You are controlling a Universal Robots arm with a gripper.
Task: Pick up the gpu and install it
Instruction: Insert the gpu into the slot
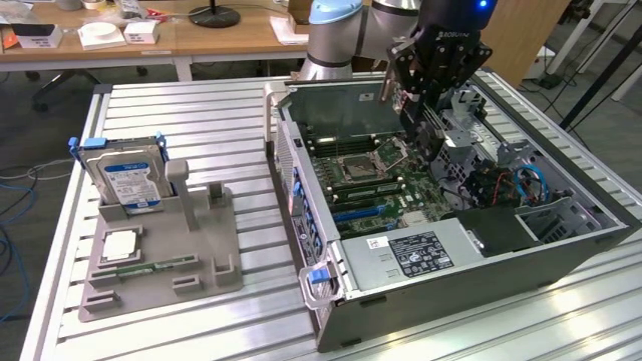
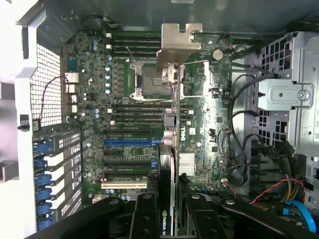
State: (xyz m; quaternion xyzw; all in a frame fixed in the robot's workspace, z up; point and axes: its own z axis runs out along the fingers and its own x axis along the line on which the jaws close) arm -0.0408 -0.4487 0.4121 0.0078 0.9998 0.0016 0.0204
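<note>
My gripper point(image 1: 413, 101) hangs over the open computer case point(image 1: 401, 301) and is shut on the gpu point(image 1: 422, 134). The card points down toward the motherboard point(image 1: 381, 188), above it and apart from it. In the wrist view the gpu point(image 2: 169, 164) is seen edge-on between the black fingers point(image 2: 144, 219), and its silver end bracket point(image 2: 174, 47) is at the end away from the gripper point(image 2: 169, 221). Under the card lie the expansion slots, among them a blue one point(image 2: 129, 142).
A processor socket point(image 2: 144, 82) and memory slots sit on the board. Cables point(image 2: 279, 199) and a drive cage point(image 2: 289, 94) crowd one side of the case. On the exterior view's left, a grey holder point(image 1: 206, 256) carries a blue-labelled hard drive point(image 1: 125, 177) and a memory stick point(image 1: 161, 265).
</note>
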